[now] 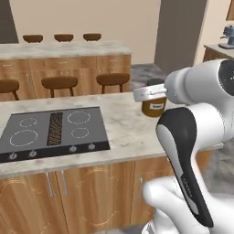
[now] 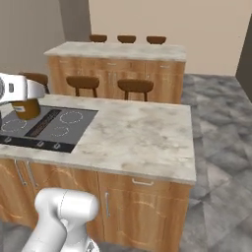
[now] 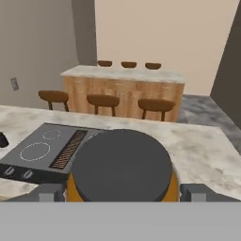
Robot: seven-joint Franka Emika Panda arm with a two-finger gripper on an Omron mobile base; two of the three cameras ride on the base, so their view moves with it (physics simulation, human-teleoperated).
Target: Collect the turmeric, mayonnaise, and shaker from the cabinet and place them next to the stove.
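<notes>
My gripper point(image 1: 153, 93) is shut on the turmeric point(image 1: 154, 108), an amber-brown jar with a dark lid and a pale label. The jar hangs in the air in front of the marble counter point(image 1: 125, 130), to the right of the stove point(image 1: 55, 128). In the hand view the turmeric's round dark lid point(image 3: 122, 164) sits between my grey fingers point(image 3: 51, 193), with the stove point(image 3: 42, 148) beyond it to the left. From the right base view the jar point(image 2: 27, 109) shows under the white hand point(image 2: 22, 90). A small black thing point(image 3: 2, 140), perhaps the shaker, stands left of the stove. The mayonnaise and the cabinet are out of view.
Behind the counter stand brown bar stools point(image 1: 59, 83) and a second wooden island point(image 1: 68, 57) with more stools at its far side. A coffee machine point(image 1: 227, 36) sits on a counter at the far right. Bare marble point(image 2: 142, 133) stretches right of the stove.
</notes>
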